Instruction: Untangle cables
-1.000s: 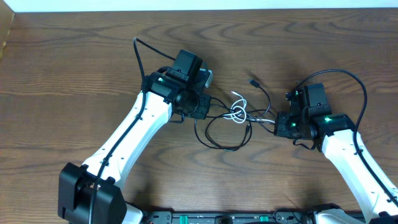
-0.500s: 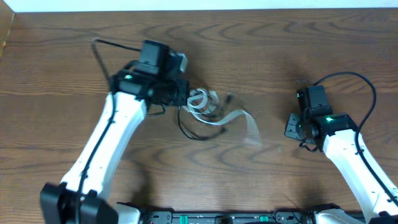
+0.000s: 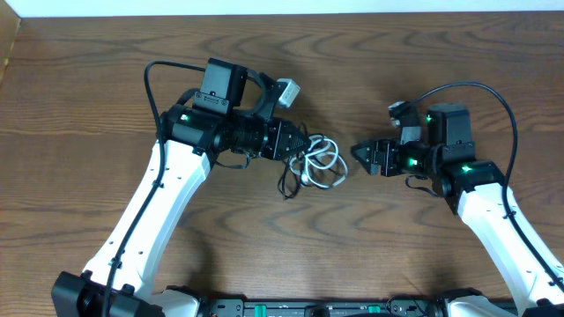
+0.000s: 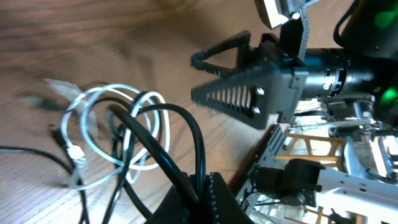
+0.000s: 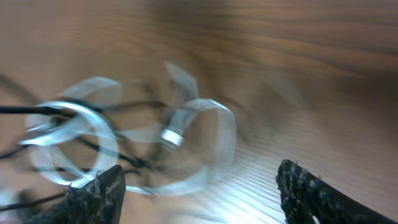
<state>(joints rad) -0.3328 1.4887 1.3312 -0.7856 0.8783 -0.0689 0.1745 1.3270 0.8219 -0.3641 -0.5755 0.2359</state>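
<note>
The left hand [image 3: 298,146] is clamped tight on the black cable [image 4: 181,121], which loops out just ahead of its tips. The white cable [image 4: 93,106] is coiled through those black loops above the worktop [image 3: 397,238], between the two hands. The right hand [image 3: 359,151] faces the bundle from the opposite side, spread wide and holding nothing, near the cables but apart from them.
</note>
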